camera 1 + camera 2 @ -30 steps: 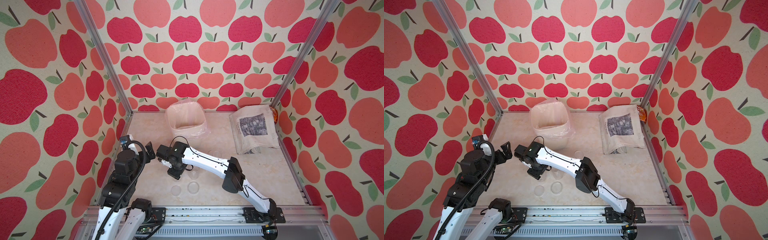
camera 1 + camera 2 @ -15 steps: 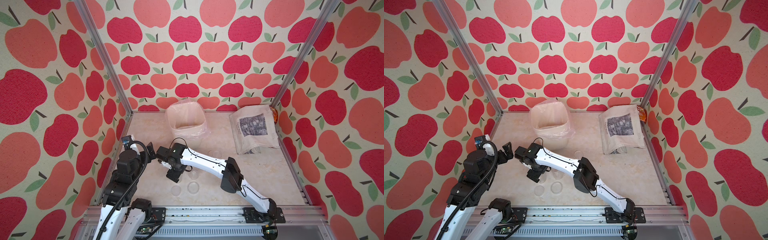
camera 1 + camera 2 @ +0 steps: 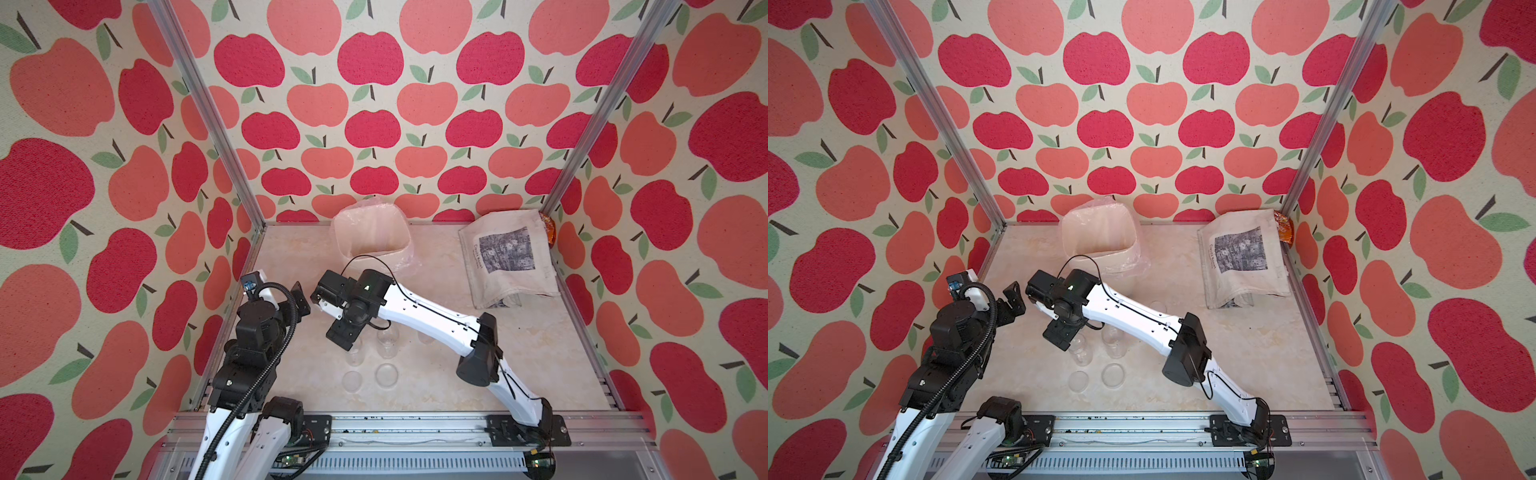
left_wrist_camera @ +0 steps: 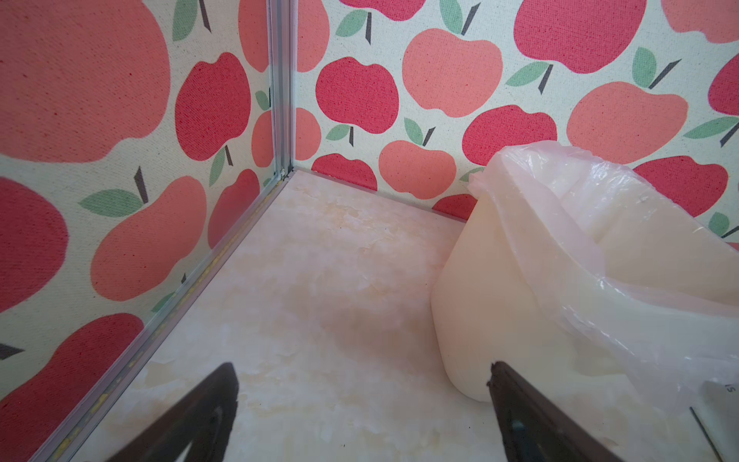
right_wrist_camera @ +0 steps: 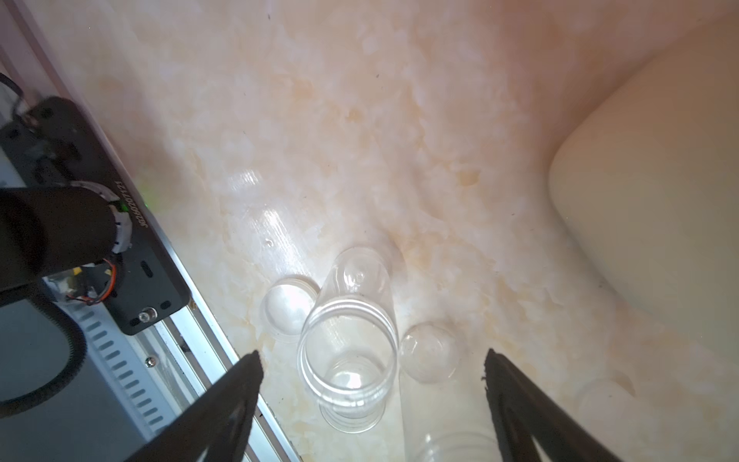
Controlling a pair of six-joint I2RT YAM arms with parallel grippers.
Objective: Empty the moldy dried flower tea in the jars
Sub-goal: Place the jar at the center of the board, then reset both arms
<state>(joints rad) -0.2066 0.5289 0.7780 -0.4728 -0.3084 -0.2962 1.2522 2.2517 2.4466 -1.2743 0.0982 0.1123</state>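
Observation:
Two clear jars [image 3: 354,353] [image 3: 388,340] stand upright and lidless at the table's front middle, and both look empty. A third jar [image 3: 1158,308] shows faintly behind the right arm. My right gripper [image 3: 347,336] hangs over the left-hand jar [image 5: 348,360], open, with its jaws wide on either side and clear of it. Two round clear lids [image 3: 352,380] [image 3: 386,375] lie flat in front of the jars. My left gripper [image 3: 297,299] is open and empty near the left wall, facing the bin [image 4: 500,300]. No moldy dried flower tea shows in any view.
The cream waste bin [image 3: 372,232] with its plastic liner stands at the back middle. A printed cloth bag [image 3: 509,257] lies at the back right with an orange packet [image 3: 548,230] behind it. The metal rail [image 3: 374,419] runs along the front edge.
My right gripper has opened wide above the left-hand jar, which now stands free. The left arm has shifted slightly toward the middle.

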